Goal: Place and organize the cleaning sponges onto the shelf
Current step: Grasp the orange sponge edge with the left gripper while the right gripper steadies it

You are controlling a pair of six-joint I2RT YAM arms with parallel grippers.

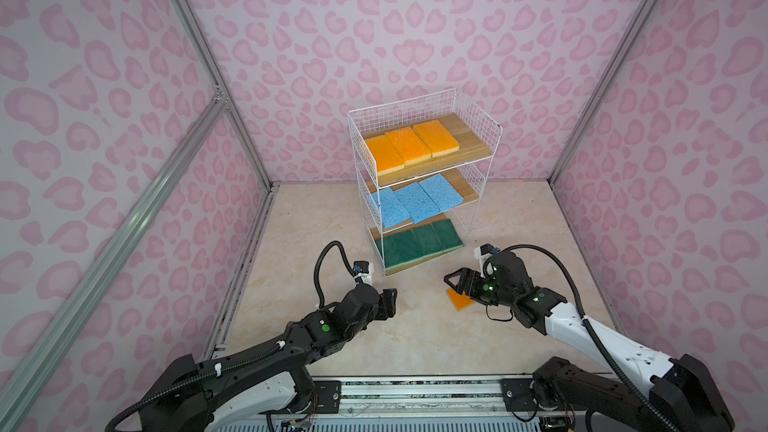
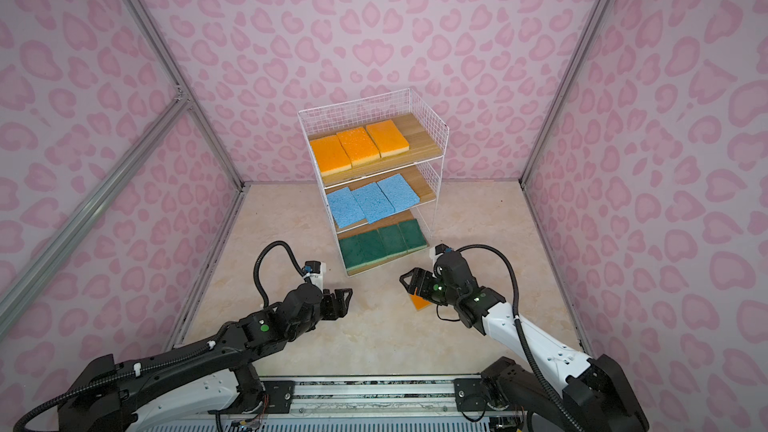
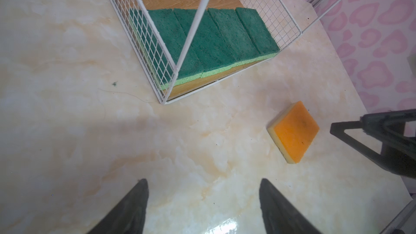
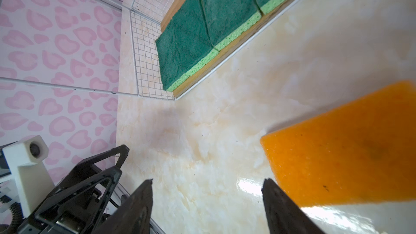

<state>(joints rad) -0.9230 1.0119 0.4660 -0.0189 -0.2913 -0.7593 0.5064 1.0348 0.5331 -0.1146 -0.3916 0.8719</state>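
The orange sponge point(image 3: 293, 131) lies flat on the desk point(image 3: 67, 64), near the shelf point(image 3: 144, 41) but not touching it. It looks light and squashy, so a pinch across its long sides should hold it. The right tool point(image 4: 207, 199) hangs close by, jaws wide and empty. The left tool point(image 3: 202, 199) is wide and empty too. In both top views the right tool hides most of the sponge.

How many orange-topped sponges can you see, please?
4. Three orange-topped sponges lie side by side on the shelf's top board; the fourth lies on the tabletop by the right gripper, whose arm partly covers it in both top views. None seems hidden.
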